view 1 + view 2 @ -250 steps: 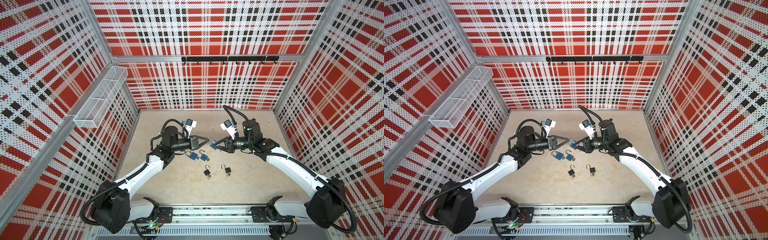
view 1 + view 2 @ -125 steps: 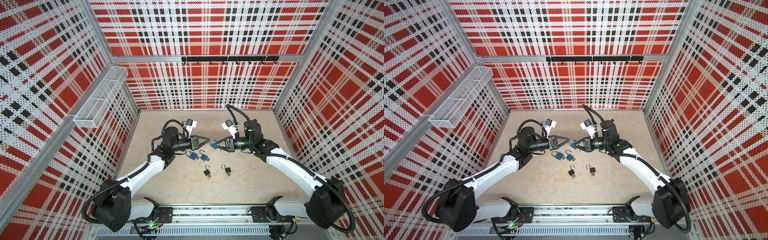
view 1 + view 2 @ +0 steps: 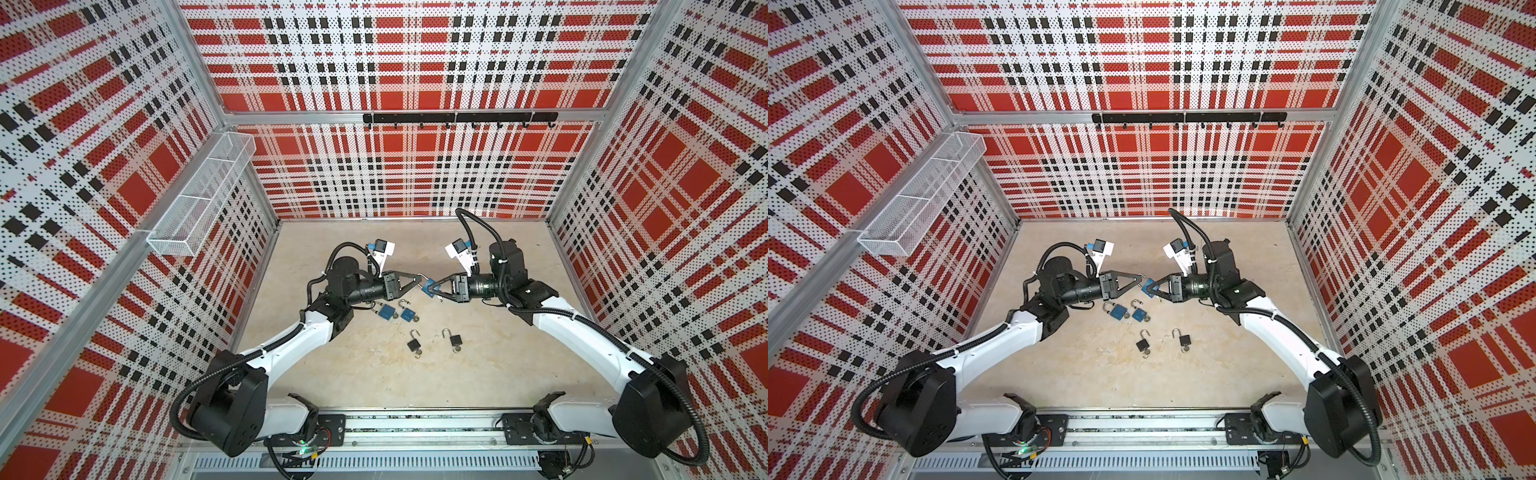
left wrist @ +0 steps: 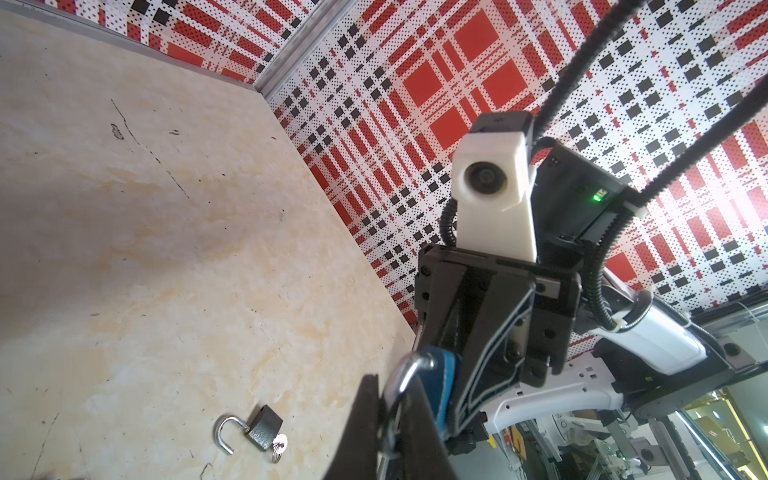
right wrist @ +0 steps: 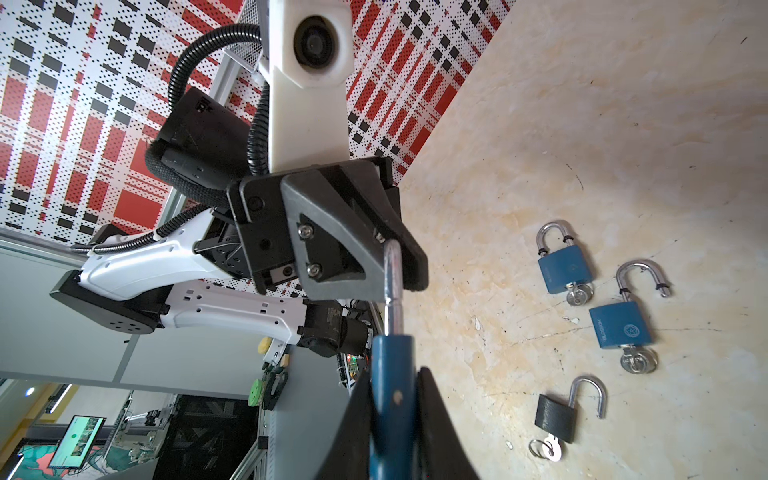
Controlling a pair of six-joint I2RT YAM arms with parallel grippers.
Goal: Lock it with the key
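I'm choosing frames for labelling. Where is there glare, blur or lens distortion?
Both top views: even light, soft shadows, wide lens stretching the side walls. Left wrist view: glare washes out the wall panel, yet the black padlock is sharp. Right wrist view: no glare; the held blue padlock looms large in the foreground.

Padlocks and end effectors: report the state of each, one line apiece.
Held blue padlock: in the air, shackle drawn out, looks open.
Left end effector: shut on its shackle.
Right end effector: shut on its body.
Left loose blue padlock: lying flat, shackle closed, key in.
Right loose blue padlock: lying flat, shackle open, key in.
Left black padlock: shackle open, key in.
Right black padlock: shackle open, key in.
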